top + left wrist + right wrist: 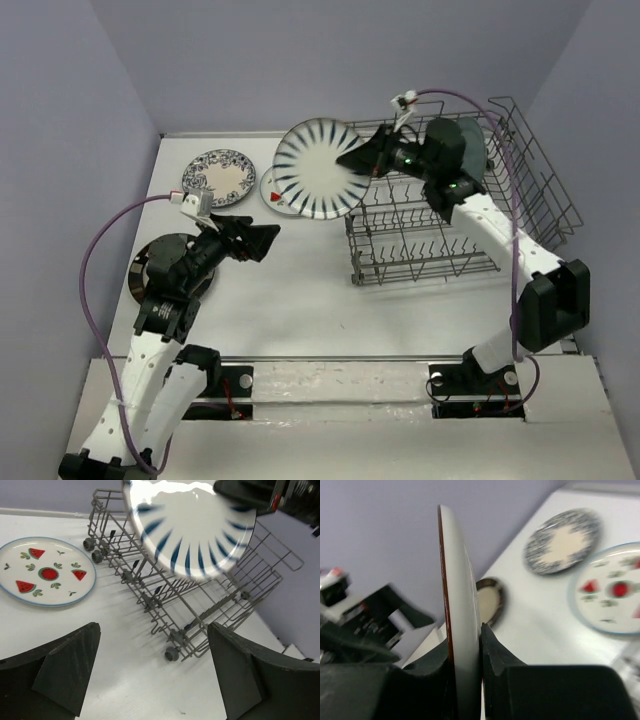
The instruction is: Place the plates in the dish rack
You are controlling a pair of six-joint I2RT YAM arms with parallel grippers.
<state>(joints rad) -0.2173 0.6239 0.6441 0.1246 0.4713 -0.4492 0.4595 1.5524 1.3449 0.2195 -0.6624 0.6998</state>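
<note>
So my right gripper is pinching the striped plate by its rim, up off the table at the dish rack left end, left gripper wide open holding nothing, next I guess I line it up between the tines and lower.

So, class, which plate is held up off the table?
The blue-and-white striped plate, gripped at its rim by the right tool; the floral plate, the watermelon plate and the dark plate all lie flat on the table.
</note>
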